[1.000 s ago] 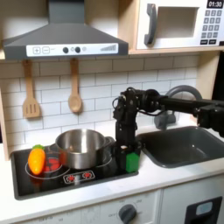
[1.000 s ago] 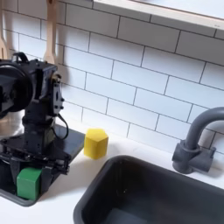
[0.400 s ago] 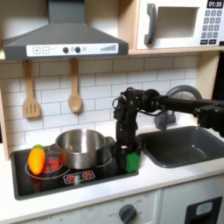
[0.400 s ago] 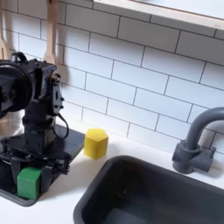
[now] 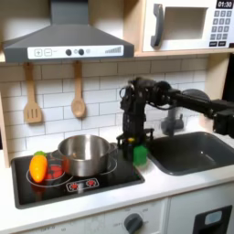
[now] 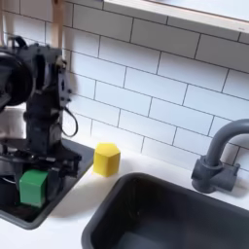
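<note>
Pot [image 5: 85,154] crowds stove [image 5: 91,187] left in first exterior view; counter [image 6: 73,219] toward sink [image 6: 175,219] open.

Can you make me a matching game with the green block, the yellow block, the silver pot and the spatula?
Things:
1. green block
2. yellow block
3. silver pot
4. wooden spatula

Places:
A. hanging on the tiled wall
B. on the counter beside the sink
C. between the fingers of the gripper
D. on the stove, beside the orange toy

Pairs: 1-C, 2-B, 3-D, 4-A
</note>
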Controlling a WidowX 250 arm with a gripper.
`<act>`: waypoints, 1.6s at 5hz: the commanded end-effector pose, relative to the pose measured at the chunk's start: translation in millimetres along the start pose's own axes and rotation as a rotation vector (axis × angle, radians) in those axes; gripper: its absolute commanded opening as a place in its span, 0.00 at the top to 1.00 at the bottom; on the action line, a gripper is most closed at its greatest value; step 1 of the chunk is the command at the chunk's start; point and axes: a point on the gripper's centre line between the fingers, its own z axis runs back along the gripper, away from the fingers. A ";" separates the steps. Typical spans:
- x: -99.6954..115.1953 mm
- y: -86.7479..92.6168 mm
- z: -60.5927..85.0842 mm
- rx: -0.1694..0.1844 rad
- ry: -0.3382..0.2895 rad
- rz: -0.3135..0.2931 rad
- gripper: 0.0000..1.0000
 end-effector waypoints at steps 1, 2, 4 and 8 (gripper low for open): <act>10.8 2.3 44.2 -0.017 -0.081 0.019 1.00; 17.2 13.8 56.8 -0.020 -0.116 0.058 1.00; 30.8 30.1 59.6 -0.009 -0.188 0.120 1.00; 76.8 68.9 49.7 0.030 -0.231 0.189 1.00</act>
